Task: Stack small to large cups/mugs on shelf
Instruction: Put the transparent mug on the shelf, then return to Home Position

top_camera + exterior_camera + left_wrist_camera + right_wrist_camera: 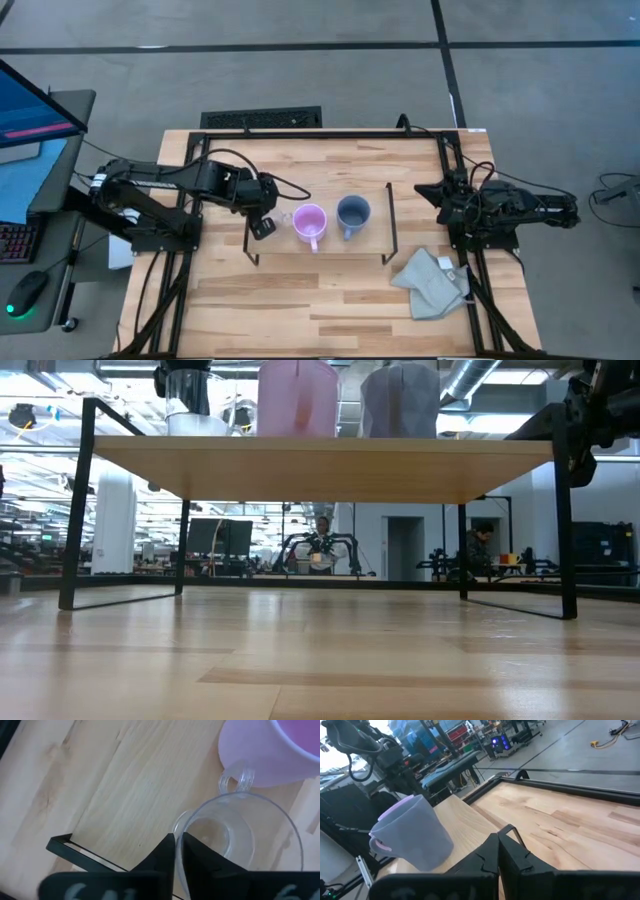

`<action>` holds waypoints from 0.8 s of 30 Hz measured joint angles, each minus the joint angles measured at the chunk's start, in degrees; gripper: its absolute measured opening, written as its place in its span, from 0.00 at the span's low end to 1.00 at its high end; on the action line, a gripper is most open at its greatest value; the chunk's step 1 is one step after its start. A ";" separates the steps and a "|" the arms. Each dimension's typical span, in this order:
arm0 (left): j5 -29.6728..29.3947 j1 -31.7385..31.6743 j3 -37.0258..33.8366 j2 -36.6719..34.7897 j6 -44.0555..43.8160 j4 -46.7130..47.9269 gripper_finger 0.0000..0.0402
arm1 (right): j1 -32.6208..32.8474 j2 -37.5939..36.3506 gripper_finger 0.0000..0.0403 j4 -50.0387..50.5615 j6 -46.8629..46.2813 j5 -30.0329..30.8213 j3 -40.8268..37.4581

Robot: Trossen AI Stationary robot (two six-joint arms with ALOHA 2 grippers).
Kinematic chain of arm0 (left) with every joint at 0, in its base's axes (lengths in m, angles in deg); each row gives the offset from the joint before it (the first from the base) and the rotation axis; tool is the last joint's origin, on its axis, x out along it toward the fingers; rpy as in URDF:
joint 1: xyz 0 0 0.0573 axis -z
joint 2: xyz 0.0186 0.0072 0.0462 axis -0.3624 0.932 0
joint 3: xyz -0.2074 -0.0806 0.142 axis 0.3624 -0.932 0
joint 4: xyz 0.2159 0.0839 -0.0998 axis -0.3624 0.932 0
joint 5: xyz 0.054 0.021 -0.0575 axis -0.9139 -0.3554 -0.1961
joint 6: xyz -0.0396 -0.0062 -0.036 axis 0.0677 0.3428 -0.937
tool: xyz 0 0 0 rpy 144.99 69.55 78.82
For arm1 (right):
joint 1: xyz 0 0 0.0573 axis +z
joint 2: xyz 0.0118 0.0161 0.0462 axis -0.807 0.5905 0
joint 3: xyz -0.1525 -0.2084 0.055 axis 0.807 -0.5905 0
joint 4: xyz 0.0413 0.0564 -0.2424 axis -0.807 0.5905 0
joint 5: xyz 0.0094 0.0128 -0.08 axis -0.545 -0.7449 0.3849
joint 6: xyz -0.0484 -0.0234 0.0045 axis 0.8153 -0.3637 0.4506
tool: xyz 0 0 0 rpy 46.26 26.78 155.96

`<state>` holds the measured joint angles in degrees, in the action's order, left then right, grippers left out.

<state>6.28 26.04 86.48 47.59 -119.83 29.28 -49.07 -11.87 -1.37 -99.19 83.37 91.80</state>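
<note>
Wooden counter [300, 300] carries the shelf [375, 245], with the pink mug [309, 223] and blue-grey mug [353, 213] side by side on top. At the pink mug's 9 o'clock, the left pincer [268, 222] seems clamped on the glass cup's [240, 837] rim. Right pincer [430, 192] sits shut at the counter's 3 o'clock edge, holding nothing.

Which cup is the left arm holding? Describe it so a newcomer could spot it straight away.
Find the shelf, the low wooden rack in the middle of the table. Three cups stand in a row on it; the glass cup is the end one, beside the pink mug, with the left gripper shut on its rim. It alone is clear and is the smallest; the others are opaque pink and blue-grey.
</note>
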 joint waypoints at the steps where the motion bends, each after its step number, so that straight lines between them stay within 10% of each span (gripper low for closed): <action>1: -0.06 0.00 0.00 0.00 -0.02 -0.02 0.07 | 0.01 -0.01 0.06 0.16 0.00 0.00 0.00; 12: -0.04 0.03 0.08 -0.11 -0.49 -0.51 0.30 | 0.00 -0.01 0.06 0.45 0.02 0.00 0.00; 24: 0.07 0.39 0.11 -0.16 0.04 -1.83 0.32 | 0.00 -0.01 0.06 0.45 0.04 0.00 0.00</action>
<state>6.35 26.44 86.59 47.42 -119.79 27.45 -49.07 -11.88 -0.91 -99.14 83.37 91.80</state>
